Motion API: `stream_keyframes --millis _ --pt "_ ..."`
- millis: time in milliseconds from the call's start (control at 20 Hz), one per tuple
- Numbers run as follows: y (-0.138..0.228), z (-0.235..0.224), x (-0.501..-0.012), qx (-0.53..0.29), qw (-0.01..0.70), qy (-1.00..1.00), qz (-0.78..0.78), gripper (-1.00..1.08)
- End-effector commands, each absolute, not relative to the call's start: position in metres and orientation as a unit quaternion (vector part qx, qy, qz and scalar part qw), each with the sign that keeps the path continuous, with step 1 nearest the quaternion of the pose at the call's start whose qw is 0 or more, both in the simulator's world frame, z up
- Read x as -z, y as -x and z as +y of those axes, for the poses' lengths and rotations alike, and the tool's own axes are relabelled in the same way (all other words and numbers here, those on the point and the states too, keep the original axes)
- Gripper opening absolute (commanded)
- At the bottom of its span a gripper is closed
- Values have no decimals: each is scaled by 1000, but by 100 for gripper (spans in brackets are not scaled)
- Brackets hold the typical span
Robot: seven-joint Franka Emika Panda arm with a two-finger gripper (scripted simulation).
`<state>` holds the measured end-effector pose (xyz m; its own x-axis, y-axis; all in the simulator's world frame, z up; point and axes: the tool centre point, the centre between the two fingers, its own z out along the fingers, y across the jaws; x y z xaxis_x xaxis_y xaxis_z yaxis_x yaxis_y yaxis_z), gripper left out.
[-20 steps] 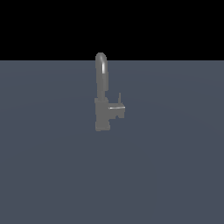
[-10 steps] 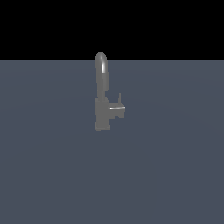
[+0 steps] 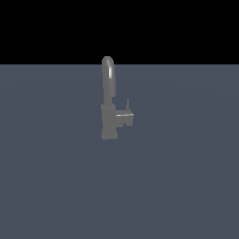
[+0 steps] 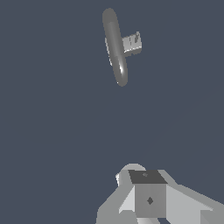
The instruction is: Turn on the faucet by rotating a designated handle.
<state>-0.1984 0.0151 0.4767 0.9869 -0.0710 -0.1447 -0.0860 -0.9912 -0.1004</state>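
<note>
1. The small dull-grey metal faucet (image 3: 109,109), with a tall narrow arched spout on a blocky rectangular base, stands upright near the middle of the flat slate-blue floor (image 3: 186,186) in the exterior view.
2. The small grey L-shaped handle (image 3: 125,112) is a short bar sticking out of the faucet body toward the exterior view's right, ending in a thin rod that points up.
3. In the wrist view the faucet (image 4: 115,46) is seen from above, with the handle (image 4: 132,44) jutting from its side.
4. The pale grey gripper (image 4: 146,197) shows only in the wrist view, well apart from the faucet and touching nothing.
5. Whether its jaws stand apart or together cannot be told.
</note>
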Motion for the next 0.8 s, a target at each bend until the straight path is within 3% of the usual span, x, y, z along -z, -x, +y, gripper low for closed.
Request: stream_keyframes --millis 0,750 --pt "185 15 -473 -87 67 992 55 -100" --pt "101 9 -439 -193 158 957 150 -100"
